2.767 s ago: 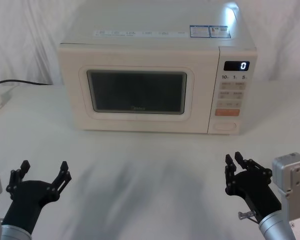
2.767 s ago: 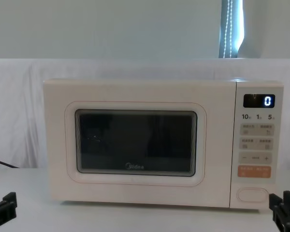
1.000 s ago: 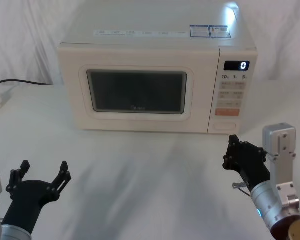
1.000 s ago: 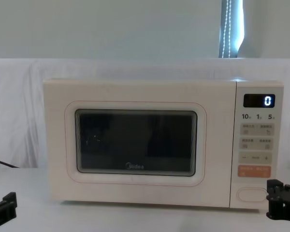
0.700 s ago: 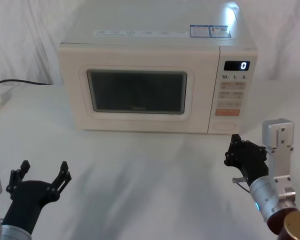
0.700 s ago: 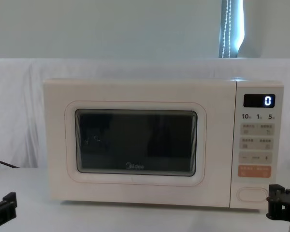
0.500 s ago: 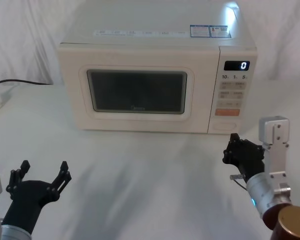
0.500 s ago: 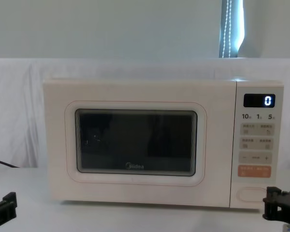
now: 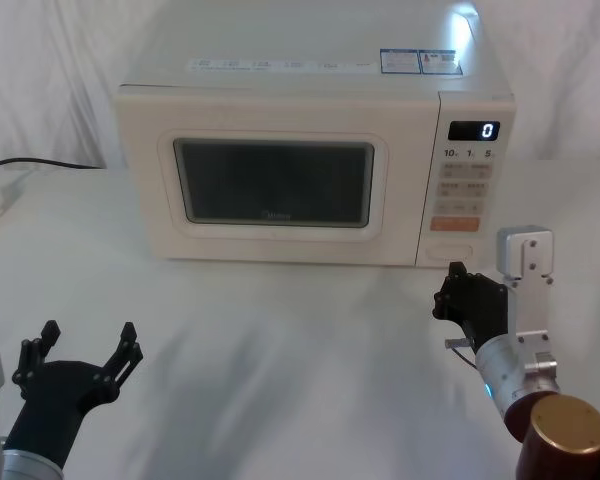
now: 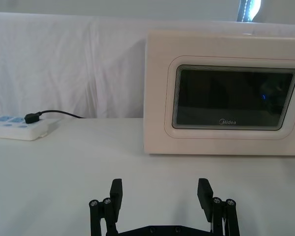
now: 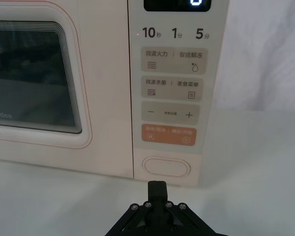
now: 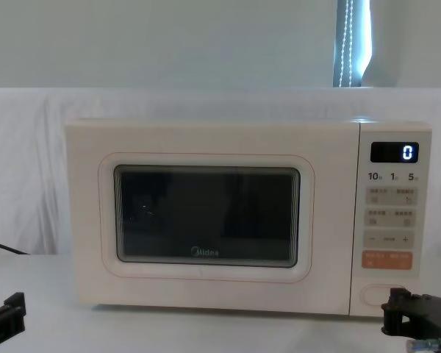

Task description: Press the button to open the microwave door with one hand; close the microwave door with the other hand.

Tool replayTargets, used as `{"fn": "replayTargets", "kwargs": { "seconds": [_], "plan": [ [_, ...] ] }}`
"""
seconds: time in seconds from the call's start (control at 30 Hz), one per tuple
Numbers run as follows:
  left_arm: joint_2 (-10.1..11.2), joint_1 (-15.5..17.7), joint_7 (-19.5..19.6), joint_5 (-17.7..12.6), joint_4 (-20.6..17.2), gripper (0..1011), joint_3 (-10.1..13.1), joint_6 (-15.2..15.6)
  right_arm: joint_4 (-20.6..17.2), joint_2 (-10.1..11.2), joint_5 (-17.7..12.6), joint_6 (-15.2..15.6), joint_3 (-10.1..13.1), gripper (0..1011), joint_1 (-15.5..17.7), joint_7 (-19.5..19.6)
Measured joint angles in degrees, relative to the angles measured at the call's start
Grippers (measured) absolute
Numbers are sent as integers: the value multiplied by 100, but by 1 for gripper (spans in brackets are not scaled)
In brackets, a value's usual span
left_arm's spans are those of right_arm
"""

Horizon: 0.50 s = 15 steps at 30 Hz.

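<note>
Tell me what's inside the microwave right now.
The microwave door is shut. Its dark glass window shows only reflections, so I cannot tell whether anything sits inside.

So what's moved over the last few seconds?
The right gripper has closed its fingers and advanced toward the button, now just short of it. The left gripper stayed open and parked at front left; the microwave door stayed shut.

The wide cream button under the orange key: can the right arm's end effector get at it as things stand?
Probably yes. The right end effector, fingers shut, sits just in front of the button on the microwave, with bare table between them. The door is shut; the left end effector hangs open, far off.
</note>
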<state>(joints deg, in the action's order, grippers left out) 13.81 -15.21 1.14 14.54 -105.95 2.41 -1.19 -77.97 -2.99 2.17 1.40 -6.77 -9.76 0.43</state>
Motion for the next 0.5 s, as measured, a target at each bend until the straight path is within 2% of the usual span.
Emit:
{"fn": "replayTargets", "kwargs": {
  "seconds": [0.5],
  "plan": [
    [0, 0, 0, 0, 0, 1001, 0, 0, 449, -98, 137, -4, 34, 0, -348, 43]
  ]
}}
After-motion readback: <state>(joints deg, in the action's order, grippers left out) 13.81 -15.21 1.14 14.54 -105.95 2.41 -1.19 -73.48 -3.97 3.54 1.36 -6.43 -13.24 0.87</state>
